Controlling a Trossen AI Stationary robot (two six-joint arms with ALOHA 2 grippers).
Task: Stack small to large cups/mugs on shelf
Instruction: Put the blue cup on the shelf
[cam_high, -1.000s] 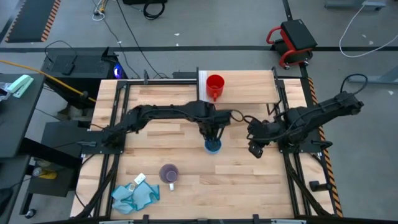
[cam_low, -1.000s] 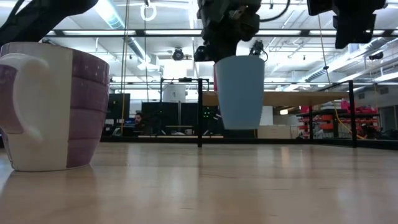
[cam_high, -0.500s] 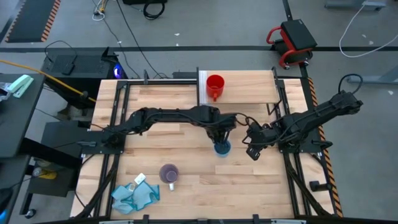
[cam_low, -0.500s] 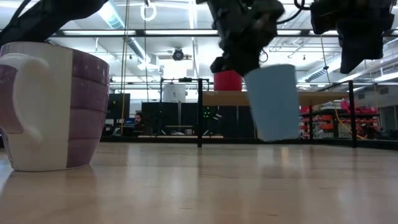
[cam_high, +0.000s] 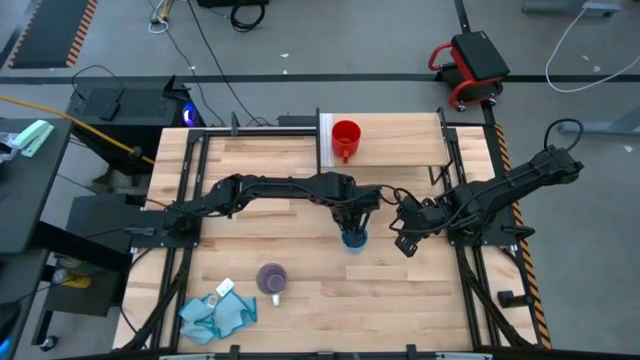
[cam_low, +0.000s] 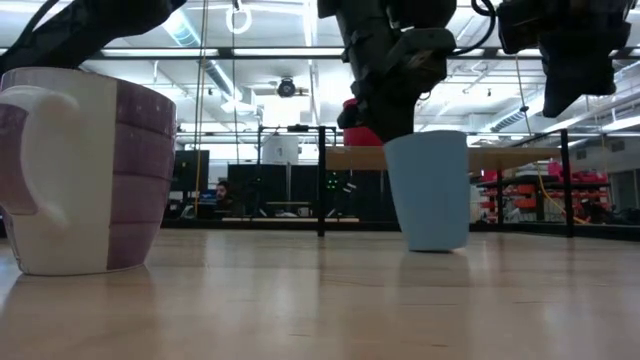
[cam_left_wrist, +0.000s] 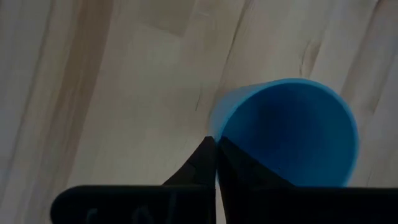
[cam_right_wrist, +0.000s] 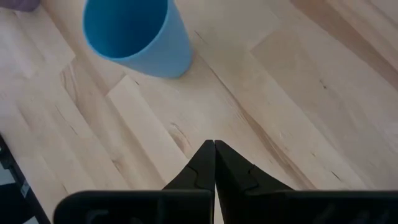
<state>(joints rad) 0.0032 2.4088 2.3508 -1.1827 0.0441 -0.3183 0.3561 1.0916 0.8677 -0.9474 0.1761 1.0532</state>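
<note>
The light-blue cup (cam_high: 354, 239) stands upright on its base on the tabletop, right of the middle (cam_low: 430, 190). My left gripper (cam_high: 351, 226) is above it, shut on its rim (cam_left_wrist: 214, 142). My right gripper (cam_high: 404, 241) hovers shut over bare wood just right of the cup (cam_right_wrist: 134, 34), touching nothing. The red mug (cam_high: 346, 138) stands on the shelf (cam_high: 400, 150) at the far edge. The pale purple mug (cam_high: 272, 279) stands on the table near the front (cam_low: 85, 170). My left gripper holds the light-blue cup by its rim (cam_left_wrist: 212, 129), one finger inside the cup and one outside. The fingers come from above, pointing down. The cup is upright with its base on the table (cam_low: 432, 246).
A teal-blue cloth (cam_high: 215, 312) with a small white item lies at the near left corner. Dark frame rails (cam_high: 190, 200) run along both sides of the table. Bare wood lies between the cup and the shelf.
My left gripper has carried the light-blue cup toward the table's right, then down. The cup hung clear of the table a second ago, tilted on the way, and now stands on its base. My right gripper has shifted a little toward the cup.
</note>
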